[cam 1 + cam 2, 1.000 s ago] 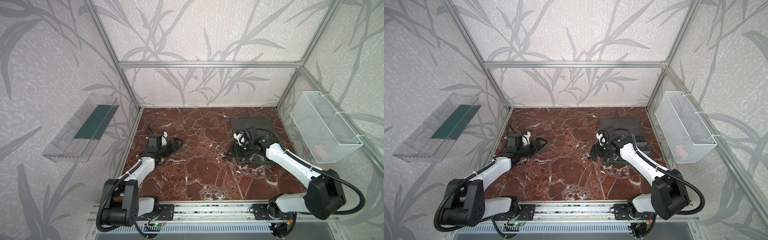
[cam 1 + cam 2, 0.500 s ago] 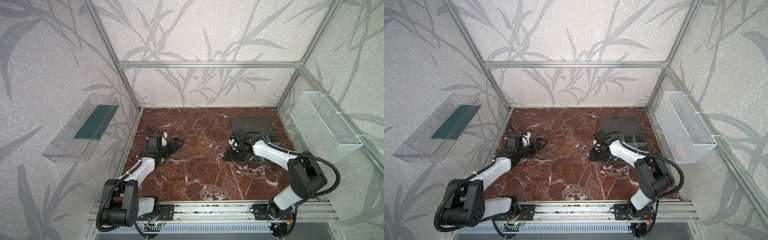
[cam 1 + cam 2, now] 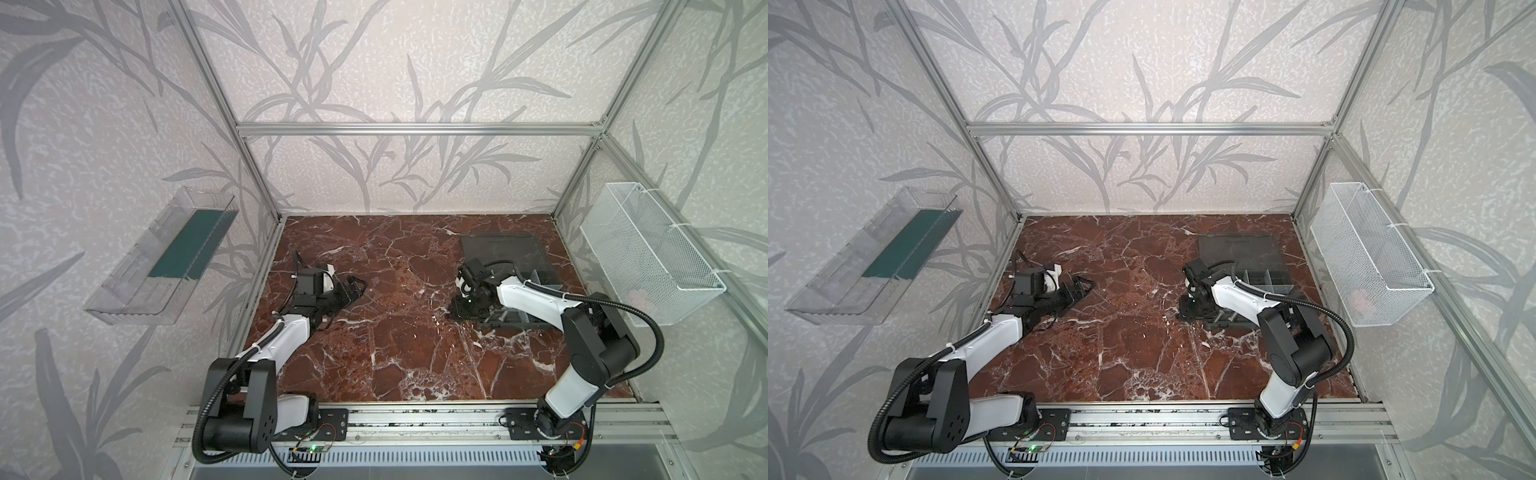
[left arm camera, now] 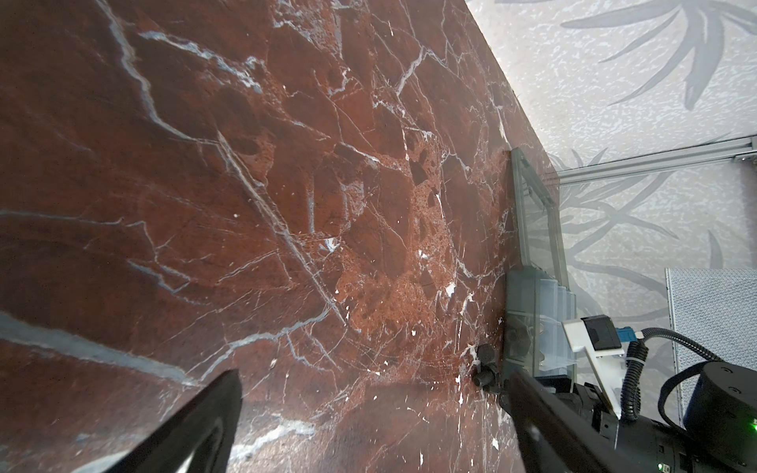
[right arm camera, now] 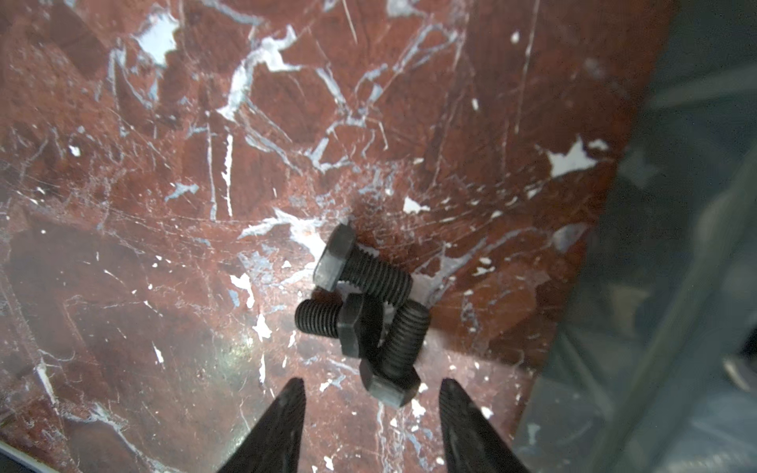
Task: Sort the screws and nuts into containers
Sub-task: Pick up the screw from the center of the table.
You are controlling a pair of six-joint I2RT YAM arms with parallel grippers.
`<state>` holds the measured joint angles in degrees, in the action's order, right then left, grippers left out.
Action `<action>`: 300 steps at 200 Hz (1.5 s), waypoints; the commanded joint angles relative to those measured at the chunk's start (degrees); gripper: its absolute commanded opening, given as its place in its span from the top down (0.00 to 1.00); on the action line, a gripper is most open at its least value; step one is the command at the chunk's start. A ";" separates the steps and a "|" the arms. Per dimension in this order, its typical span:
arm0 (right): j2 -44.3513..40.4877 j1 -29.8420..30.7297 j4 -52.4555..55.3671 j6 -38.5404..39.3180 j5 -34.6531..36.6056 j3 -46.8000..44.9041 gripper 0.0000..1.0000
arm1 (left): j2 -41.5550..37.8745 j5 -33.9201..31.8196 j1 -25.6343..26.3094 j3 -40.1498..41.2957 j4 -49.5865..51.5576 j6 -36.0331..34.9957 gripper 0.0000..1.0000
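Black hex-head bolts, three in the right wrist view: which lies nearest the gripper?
The black bolt whose hex head lies between the fingertips of the open right gripper; the other two bolts lie beyond it.

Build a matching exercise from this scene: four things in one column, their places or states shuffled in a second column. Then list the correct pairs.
Things
1. black hex bolts
2. wire-mesh basket
3. clear tray
4. right gripper

Places or states
A. mounted on the right-hand wall
B. jaws apart, one on either side of one bolt's head
C. piled on the marble table beside the organiser box
D. mounted on the left-hand wall, with a green strip inside

Pairs: 1-C; 2-A; 3-D; 4-B
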<state>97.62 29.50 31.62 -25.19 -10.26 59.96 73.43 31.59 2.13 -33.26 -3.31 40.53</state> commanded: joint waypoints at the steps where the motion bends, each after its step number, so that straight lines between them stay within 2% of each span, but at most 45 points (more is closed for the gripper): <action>1: 2.12 0.57 2.02 0.80 2.69 1.96 0.47 | -0.66 -0.05 -0.37 0.56 -0.09 -0.63 0.01; 145: 5.86 2.30 5.59 1.90 7.06 3.87 0.58 | -0.46 0.22 -0.55 0.21 -0.20 -0.58 0.01; 180: 6.18 2.60 6.78 2.07 7.74 4.41 0.68 | -0.66 0.00 -0.57 0.38 0.00 -0.72 0.01; 204: 4.88 2.64 7.02 2.15 7.96 4.04 0.84 | -0.66 -0.09 -0.63 0.41 -0.03 -0.70 0.01; 227: 3.01 2.60 7.47 2.56 7.29 4.01 0.90 | -0.73 0.05 -0.64 0.47 -0.02 -0.63 0.01; 265: -2.53 2.42 10.87 4.26 7.42 5.11 0.94 | -1.35 -0.18 -0.68 0.56 0.33 -0.67 0.01; 300: -9.81 -0.68 13.52 4.97 7.96 4.36 0.94 | -1.37 -0.22 -0.72 0.56 0.50 -0.81 0.01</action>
<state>93.54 31.07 41.17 -21.41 -3.40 63.48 73.36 31.57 1.76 -33.26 -3.27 40.51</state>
